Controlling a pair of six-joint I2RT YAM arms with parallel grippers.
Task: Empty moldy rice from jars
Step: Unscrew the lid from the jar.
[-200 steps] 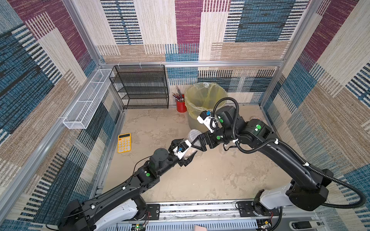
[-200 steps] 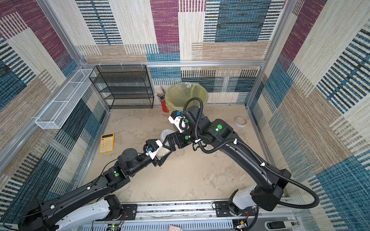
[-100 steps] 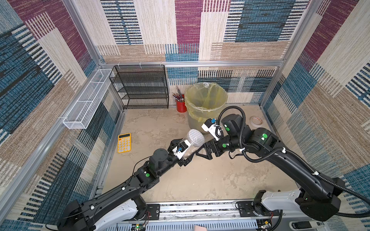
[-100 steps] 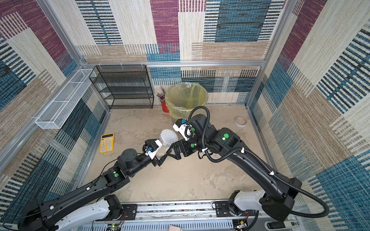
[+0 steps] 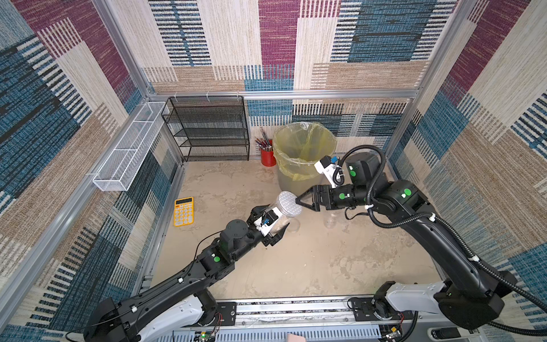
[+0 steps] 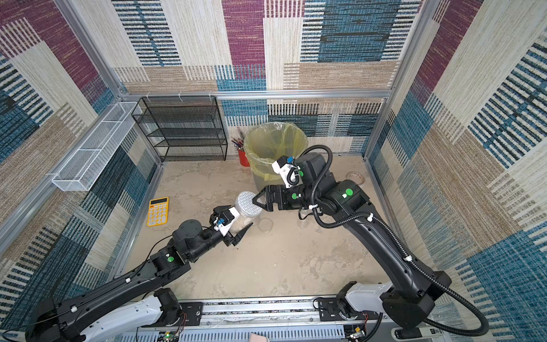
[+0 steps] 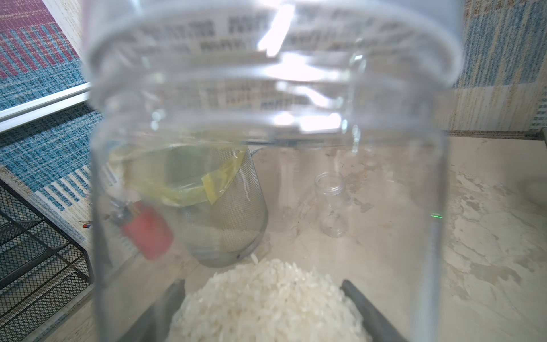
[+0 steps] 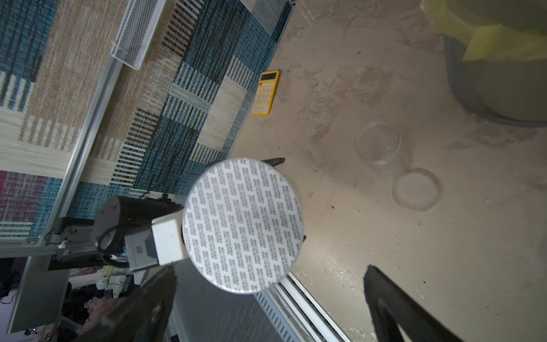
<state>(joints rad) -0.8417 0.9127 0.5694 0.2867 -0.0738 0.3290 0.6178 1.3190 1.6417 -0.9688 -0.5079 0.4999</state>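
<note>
My left gripper [image 5: 270,225] is shut on a clear jar [image 5: 279,220], held tilted above the table. The jar's white grid-patterned lid [image 5: 286,202] is on and points up and back. Moldy rice [image 7: 266,296] lies heaped at the jar's bottom between my left fingers [image 7: 355,296]. My right gripper [image 5: 302,200] is open right beside the lid, apart from it. In the right wrist view the lid [image 8: 242,225] faces the right gripper [image 8: 270,270] head on. On the table below stand an open clear jar [image 8: 380,148] and a small clear jar [image 7: 331,204].
A mesh bin with a yellow bag [image 5: 305,148] stands at the back, with a red pencil cup [image 5: 268,158] to its left. A yellow calculator [image 5: 184,211] lies at the left. A black wire rack [image 5: 207,127] and a white wall basket [image 5: 130,148] line the back left.
The right arm shifted: its open gripper dipped toward the front half a second ago and is now back level with the lid's right edge. The left arm and jar stayed put.
</note>
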